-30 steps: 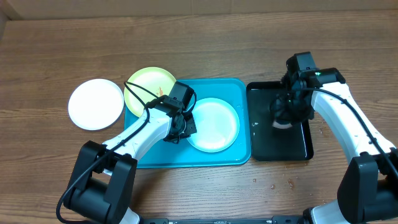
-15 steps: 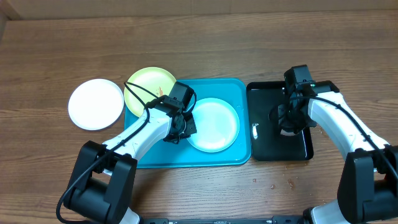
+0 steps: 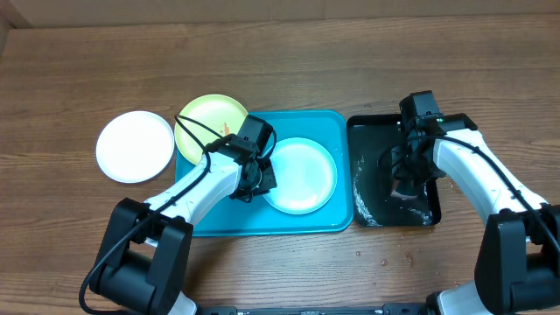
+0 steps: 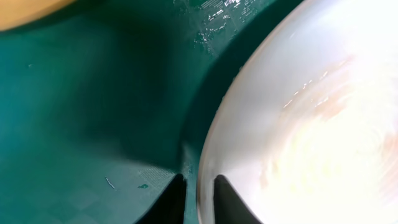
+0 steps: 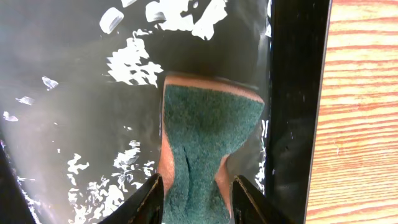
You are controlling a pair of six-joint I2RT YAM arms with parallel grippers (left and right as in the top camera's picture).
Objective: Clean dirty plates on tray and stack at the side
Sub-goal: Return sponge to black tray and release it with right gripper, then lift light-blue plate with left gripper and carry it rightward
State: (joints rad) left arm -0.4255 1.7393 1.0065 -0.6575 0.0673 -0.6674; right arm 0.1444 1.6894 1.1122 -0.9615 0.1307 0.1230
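Barely underway: the white plate (image 3: 135,146) lies on the table (image 3: 70,70) beside the tray (image 3: 219,220). The smeared green plate (image 3: 206,116) overlaps its corner, and the pale plate (image 3: 302,175) sits inside. Nothing is stacked. Left gripper (image 4: 199,194) straddles the pale plate's rim; I cannot tell whether it grips. Right gripper (image 5: 196,194) is opening over the sponge (image 5: 208,124) in the black tray (image 3: 423,213), where white splashes (image 3: 360,198) are new.
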